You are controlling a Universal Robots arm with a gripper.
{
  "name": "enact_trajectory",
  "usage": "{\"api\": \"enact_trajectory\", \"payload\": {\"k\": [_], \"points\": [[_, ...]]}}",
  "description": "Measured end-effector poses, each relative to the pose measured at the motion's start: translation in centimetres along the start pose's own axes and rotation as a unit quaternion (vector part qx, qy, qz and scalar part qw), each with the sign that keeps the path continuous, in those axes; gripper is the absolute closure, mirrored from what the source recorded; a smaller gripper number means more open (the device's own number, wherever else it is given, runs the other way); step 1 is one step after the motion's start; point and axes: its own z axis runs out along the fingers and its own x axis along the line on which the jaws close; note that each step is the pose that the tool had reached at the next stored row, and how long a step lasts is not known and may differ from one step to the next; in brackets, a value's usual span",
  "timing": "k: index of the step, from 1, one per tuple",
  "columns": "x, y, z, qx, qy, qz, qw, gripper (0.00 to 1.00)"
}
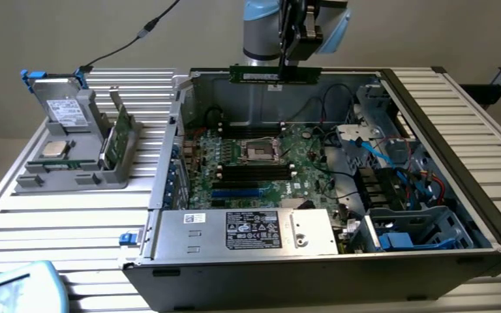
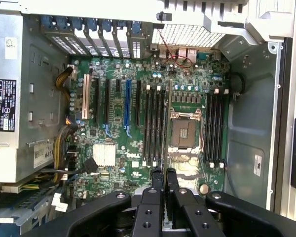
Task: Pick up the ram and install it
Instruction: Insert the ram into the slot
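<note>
A slatted metal table [image 1: 76,215] is carrying an open computer case [image 1: 320,280], its motherboard [image 1: 263,186] facing up. On the exterior view's left, a grey holder [image 1: 68,177] is standing beside the case. The arm [image 1: 263,26] is hanging over the case's far wall. Its gripper [image 1: 282,70] is pinching the ram [image 1: 250,74] near the middle, fingers pressed onto it. The green stick is hanging level in the air, above the far wall and clear of the black slots [image 1: 252,173].
</note>
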Motion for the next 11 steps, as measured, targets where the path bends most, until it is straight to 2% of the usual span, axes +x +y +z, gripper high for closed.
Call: {"api": "enact_trajectory", "payload": {"k": [5,9,11], "points": [[0.0,1.02,0.93,0.0013,0.0001,0.000,1.0000,0.86],[-0.1,1.23,1.47,0.0019,0.0034,0.000,1.0000,0.86],[-0.1,1.24,1.73,0.0039,0.0041,0.000,1.0000,0.86]]}}
